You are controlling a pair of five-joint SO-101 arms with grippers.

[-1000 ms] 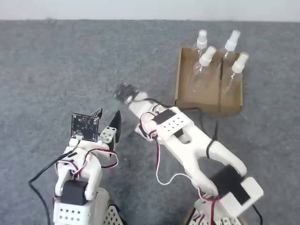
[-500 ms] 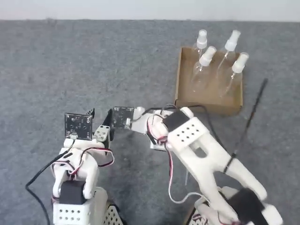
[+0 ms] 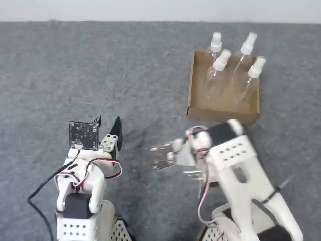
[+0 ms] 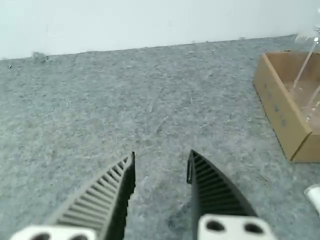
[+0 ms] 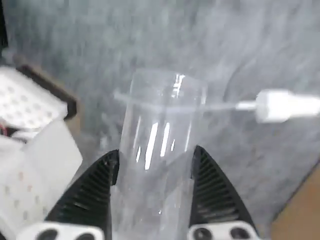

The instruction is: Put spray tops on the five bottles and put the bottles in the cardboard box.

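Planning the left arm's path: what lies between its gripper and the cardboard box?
Bare carpet from left gripper to cardboard box, per left wrist view.

The right hand (image 5: 155,161) has drawn back, gripping a bottle (image 5: 161,120).

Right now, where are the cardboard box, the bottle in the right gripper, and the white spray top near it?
cardboard box (image 3: 210,113): high view, on its near wall.
clear bottle (image 5: 160,140): right wrist view, on its body between the jaws.
spray top (image 5: 287,106): right wrist view, on its white head.
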